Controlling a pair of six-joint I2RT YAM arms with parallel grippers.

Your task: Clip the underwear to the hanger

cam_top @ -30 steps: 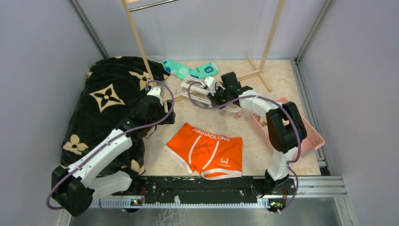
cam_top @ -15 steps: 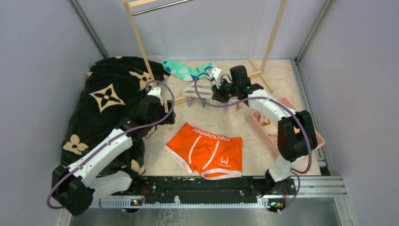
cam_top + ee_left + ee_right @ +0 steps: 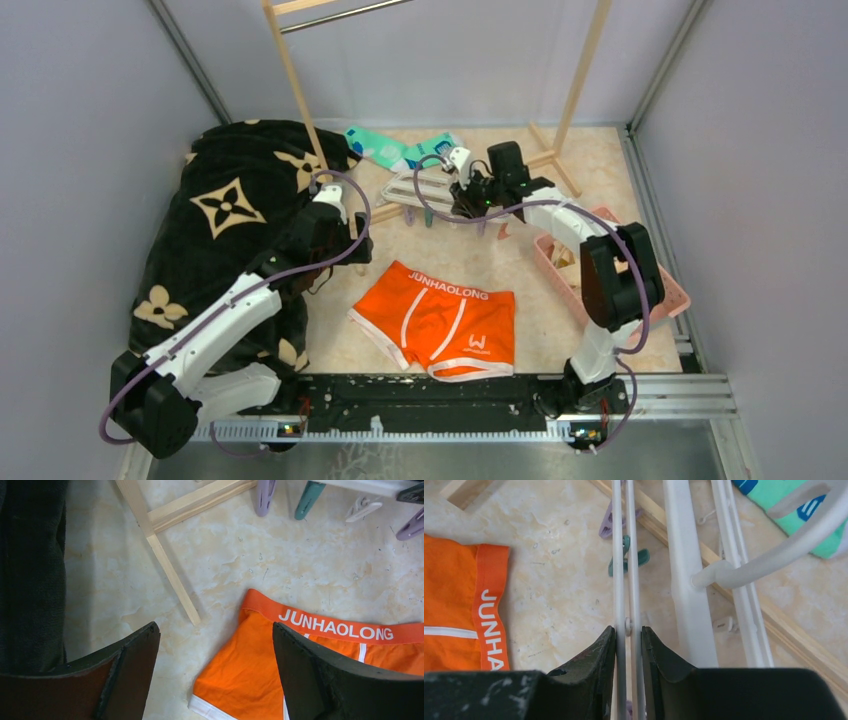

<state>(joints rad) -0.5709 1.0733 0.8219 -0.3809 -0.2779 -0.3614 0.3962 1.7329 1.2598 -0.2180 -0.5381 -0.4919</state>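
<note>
The orange underwear (image 3: 435, 320) lies flat on the floor in front of the arms, waistband lettering toward the back; it also shows in the left wrist view (image 3: 250, 670) and the right wrist view (image 3: 449, 595). My right gripper (image 3: 470, 196) (image 3: 628, 628) is shut on two thin white rails of the hanger (image 3: 415, 186) (image 3: 684, 580), holding it above the floor behind the underwear. Purple (image 3: 264, 495) and teal (image 3: 308, 492) clips dangle from it. My left gripper (image 3: 342, 245) (image 3: 215, 626) hangs open over the underwear's left edge, holding nothing.
A black blanket with beige patterns (image 3: 230, 220) is heaped at the left. A teal sock (image 3: 400, 150) lies at the back, under the wooden rack (image 3: 300, 90), whose foot (image 3: 170, 575) runs beside the underwear. A pink tray (image 3: 660, 285) sits at the right.
My right gripper has lifted the hanger off the floor and carried it slightly back, so its clips now dangle. The left arm and the underwear have not moved.
</note>
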